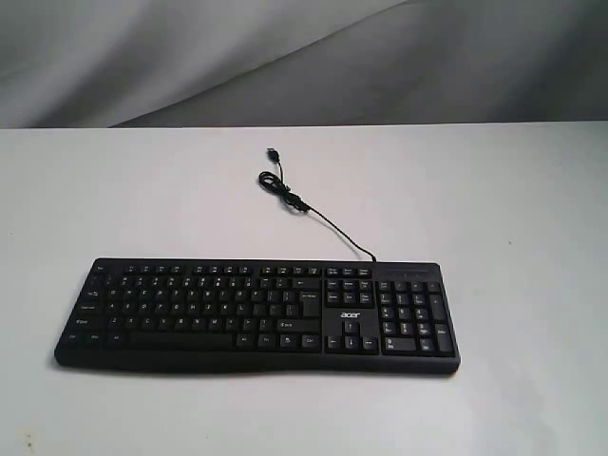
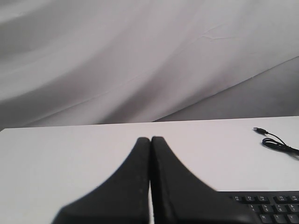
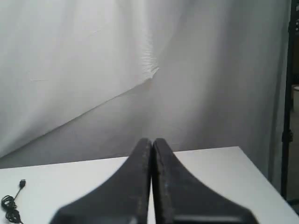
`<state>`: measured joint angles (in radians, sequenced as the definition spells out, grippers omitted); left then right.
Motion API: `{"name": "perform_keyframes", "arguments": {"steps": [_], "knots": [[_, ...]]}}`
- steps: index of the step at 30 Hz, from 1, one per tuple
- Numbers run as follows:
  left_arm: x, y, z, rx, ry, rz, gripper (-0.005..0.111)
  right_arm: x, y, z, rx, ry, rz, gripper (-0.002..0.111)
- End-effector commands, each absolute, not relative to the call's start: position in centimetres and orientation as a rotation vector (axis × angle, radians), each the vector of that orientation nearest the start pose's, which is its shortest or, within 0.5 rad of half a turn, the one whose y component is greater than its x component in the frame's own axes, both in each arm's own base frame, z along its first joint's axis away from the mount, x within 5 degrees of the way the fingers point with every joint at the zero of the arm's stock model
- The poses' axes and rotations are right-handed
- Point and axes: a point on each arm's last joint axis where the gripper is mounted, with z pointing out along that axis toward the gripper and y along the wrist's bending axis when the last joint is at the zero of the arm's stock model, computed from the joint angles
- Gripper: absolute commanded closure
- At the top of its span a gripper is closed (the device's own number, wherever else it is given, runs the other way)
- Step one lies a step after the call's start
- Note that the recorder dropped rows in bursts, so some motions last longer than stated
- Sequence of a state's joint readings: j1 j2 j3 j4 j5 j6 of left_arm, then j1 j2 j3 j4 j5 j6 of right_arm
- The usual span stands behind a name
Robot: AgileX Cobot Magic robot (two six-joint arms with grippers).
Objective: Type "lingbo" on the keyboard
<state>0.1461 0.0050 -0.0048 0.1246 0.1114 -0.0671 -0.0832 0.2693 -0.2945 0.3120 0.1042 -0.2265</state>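
The wide black keyboard with white legends and an "acer" logo lies flat on the white table, near its front edge. Its thin black cable coils away towards the back. Neither arm shows in the exterior view. In the left wrist view my left gripper is shut with nothing in it, held above the table, and a corner of the keyboard shows beside it. My right gripper is likewise shut and empty over the table; only the cable's coil shows there.
A white table carries the keyboard. A grey draped cloth hangs behind it. In the right wrist view a dark stand rises past the table's edge.
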Motion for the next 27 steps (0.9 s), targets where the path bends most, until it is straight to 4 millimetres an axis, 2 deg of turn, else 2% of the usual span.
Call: {"name": "perform_keyframes", "arguments": {"steps": [1,8,14,18,22,27], "knots": [[5.6,0.9,20.4,-0.077,1.587,0.162,0.106,6.6,-0.4,27.0,0.192,1.52,0.097,0.108],[5.6,0.9,20.4,-0.077,1.587,0.162,0.106,6.2,-0.3,23.9,0.265,1.549,0.169,0.108],[5.6,0.9,20.4,-0.077,1.587,0.162,0.106,6.2,-0.4,20.0,0.187,1.638,0.061,0.108],[5.6,0.9,20.4,-0.077,1.587,0.162,0.106,5.8,-0.4,19.2,0.09,1.726,-0.044,0.108],[5.6,0.9,20.4,-0.077,1.587,0.162,0.106,5.6,-0.4,18.3,0.13,1.824,-0.009,0.108],[5.6,0.9,20.4,-0.077,1.587,0.162,0.106,5.6,-0.4,18.2,0.125,1.837,-0.014,0.108]]}}
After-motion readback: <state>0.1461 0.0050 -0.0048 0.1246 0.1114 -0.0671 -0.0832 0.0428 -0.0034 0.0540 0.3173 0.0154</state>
